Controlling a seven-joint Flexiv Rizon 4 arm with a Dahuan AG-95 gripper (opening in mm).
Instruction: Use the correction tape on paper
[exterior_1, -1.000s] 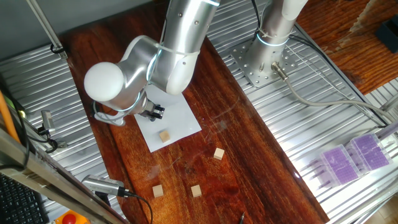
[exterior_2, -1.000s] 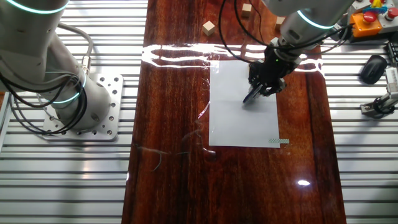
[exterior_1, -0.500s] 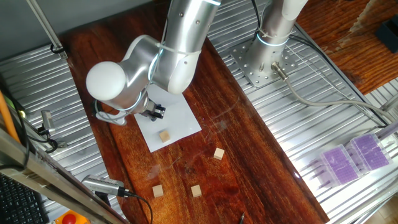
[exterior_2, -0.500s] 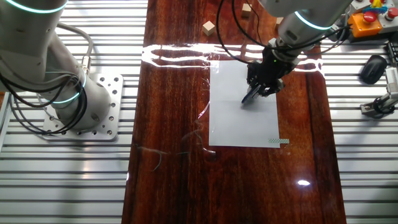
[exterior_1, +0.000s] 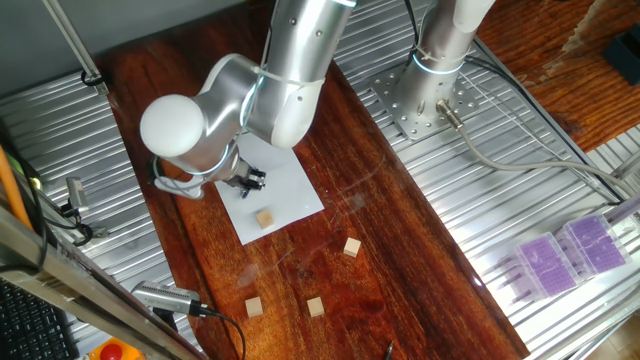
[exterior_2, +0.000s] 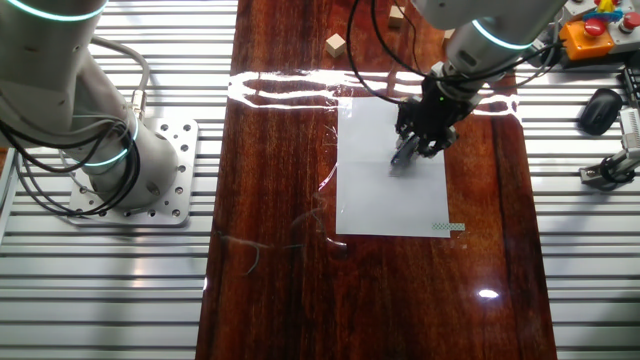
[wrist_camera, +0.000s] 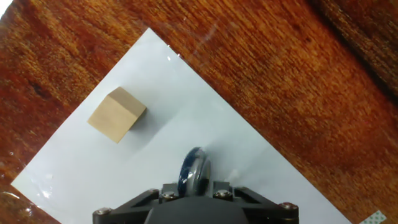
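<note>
Wooden cubes (exterior_1: 264, 219), purple trays (exterior_1: 566, 256)

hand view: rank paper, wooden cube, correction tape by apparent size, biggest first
1. paper: by far the largest, running out of frame.
2. wooden cube on the paper.
3. correction tape: looks smallest, but it is seen edge-on and partly hidden in the gripper, so its rank against the cube is unsure.

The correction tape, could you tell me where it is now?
In the hand view, the correction tape sits clamped in the jaws, tip on the paper, near the wooden cube.
</note>
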